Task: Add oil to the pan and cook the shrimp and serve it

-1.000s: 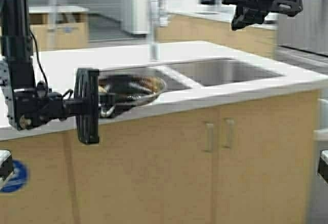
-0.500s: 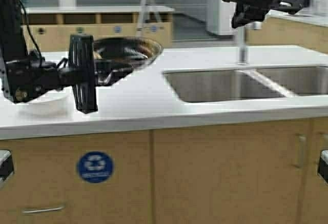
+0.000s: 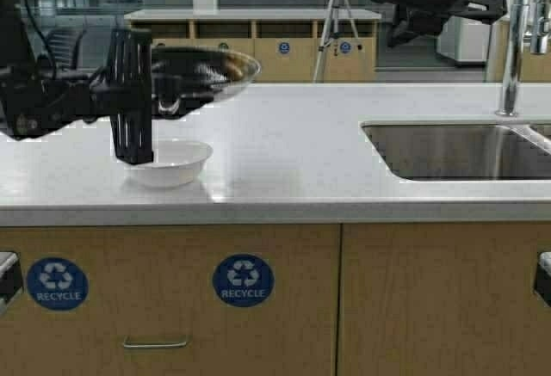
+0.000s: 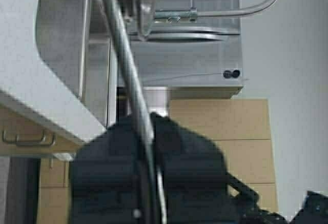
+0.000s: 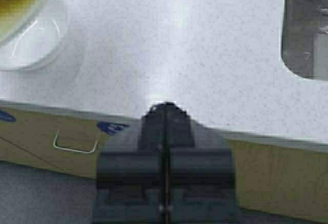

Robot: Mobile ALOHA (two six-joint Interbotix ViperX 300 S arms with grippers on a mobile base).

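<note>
Above the white desk (image 3: 284, 161), the left gripper (image 3: 159, 101) holds the pan (image 3: 202, 73) aloft, fingers clamped on its handle, just over the white bowl (image 3: 172, 163). Serving looks to be the step; next the pan must tip over the bowl. High up, the right gripper (image 5: 165, 111) waits, fingers together.

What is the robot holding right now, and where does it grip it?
The left gripper holds the pan by its handle, above the white bowl. The right gripper, raised high, is shut on nothing.
</note>
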